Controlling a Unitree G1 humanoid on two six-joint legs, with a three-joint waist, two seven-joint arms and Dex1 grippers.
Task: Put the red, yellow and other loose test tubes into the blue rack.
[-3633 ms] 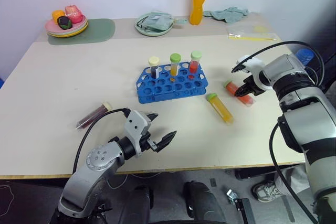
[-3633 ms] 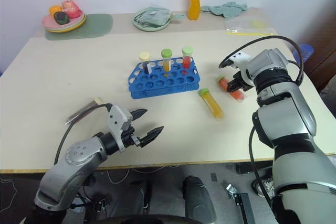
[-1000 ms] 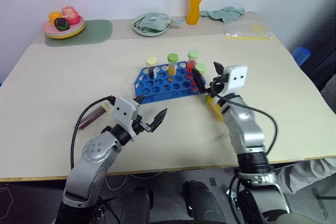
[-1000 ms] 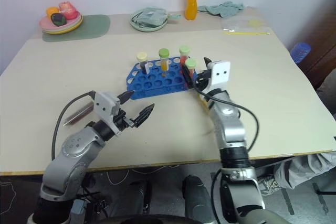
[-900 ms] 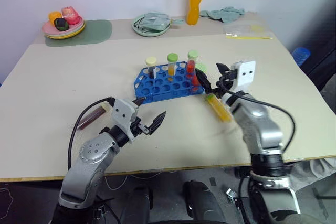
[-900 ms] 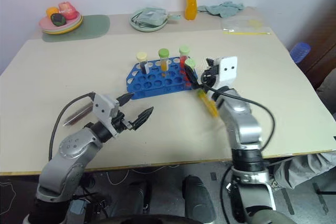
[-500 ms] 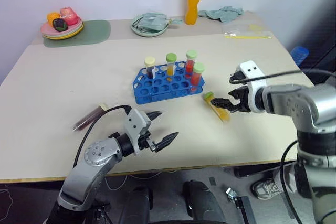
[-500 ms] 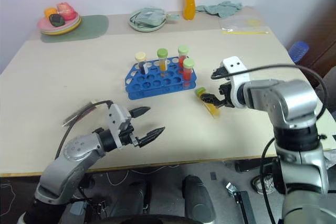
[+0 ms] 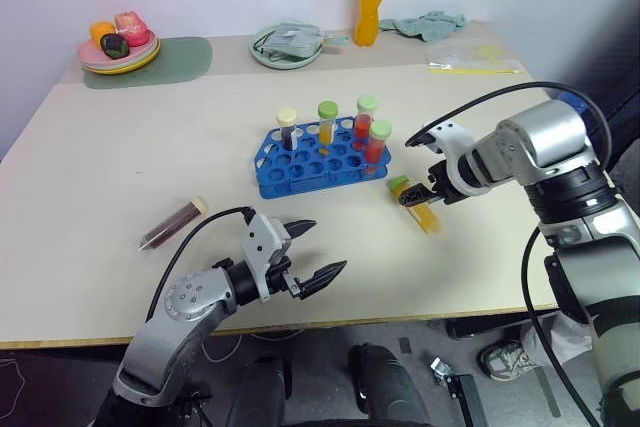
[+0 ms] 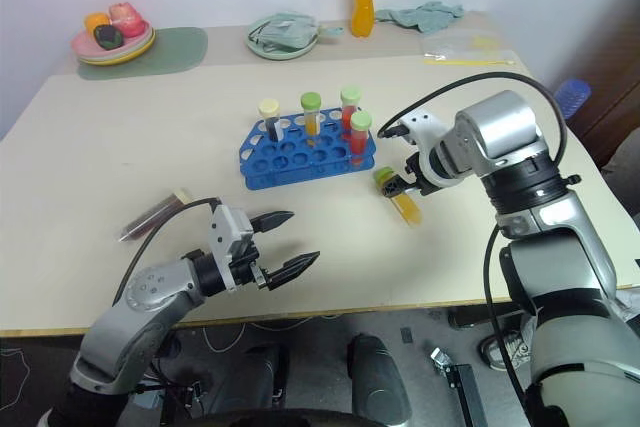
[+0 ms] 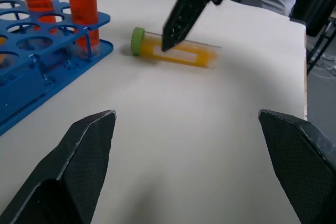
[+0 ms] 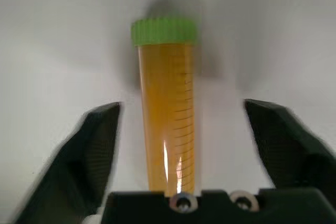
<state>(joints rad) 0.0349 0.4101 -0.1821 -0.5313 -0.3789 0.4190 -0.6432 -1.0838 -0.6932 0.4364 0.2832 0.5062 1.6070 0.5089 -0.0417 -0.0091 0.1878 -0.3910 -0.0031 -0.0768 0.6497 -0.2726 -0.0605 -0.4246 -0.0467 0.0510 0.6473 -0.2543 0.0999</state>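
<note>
Beige table (image 9: pixel 120 167), blue rack (image 9: pixel 322 155), left gripper (image 9: pixel 318 252) jaws wide, empty; right gripper (image 9: pixel 420 194) jaws straddling yellow tube (image 12: pixel 167 114), unclosed

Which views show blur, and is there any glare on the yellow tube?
Right wrist view: the fingers are smeared at their edges, and a thin bright glint runs along the yellow tube. Left wrist view: the same tube looks slightly soft. Eye views: sharp.
</note>
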